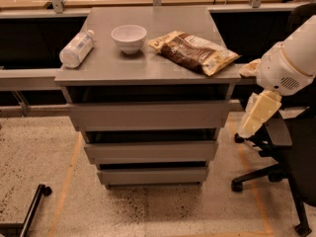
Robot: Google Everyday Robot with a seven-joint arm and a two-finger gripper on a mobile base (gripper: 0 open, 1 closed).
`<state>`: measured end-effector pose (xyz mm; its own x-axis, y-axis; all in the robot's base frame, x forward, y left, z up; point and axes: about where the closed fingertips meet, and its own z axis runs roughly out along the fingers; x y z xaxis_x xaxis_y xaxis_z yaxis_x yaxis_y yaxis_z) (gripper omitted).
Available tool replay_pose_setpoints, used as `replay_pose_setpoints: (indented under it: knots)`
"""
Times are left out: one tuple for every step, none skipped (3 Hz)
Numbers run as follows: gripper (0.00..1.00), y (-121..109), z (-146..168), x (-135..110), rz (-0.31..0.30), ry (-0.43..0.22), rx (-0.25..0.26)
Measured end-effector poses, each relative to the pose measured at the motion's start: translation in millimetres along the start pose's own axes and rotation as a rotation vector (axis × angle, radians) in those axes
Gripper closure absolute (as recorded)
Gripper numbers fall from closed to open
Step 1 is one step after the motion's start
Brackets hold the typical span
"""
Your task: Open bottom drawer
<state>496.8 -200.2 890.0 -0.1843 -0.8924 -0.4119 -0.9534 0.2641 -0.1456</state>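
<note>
A matte grey three-drawer cabinet [148,115] stands on a speckled floor. To its right, before a black office chair [298,152], the white robot arm [291,58] hangs its cream pincer [249,127] near the cabinet's side without touching it; it is wide open. The plain grey bottom drawer [153,176] sits lowest and looks pushed in. The counter [163,72] carries a brown-and-yellow snack bag [192,51], a clear plastic bottle [76,49] lying on its side, and a white bowl [129,37].

Bottom drawer [153,176] matte grey; bowl [129,37] glossy white; end effector [249,127] smooth cream plastic, right of cabinet [148,65].
</note>
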Motion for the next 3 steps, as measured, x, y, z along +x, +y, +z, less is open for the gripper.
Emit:
replay_pose_setpoints:
  knots:
    - [0.0,5.5,13.1,1.2,0.024,-0.017,-0.035]
    - [0.0,12.5,39.5,-2.8,0.027,-0.063,-0.089]
    - [0.0,17.3,66.4,-4.6,0.026,-0.123,-0.134]
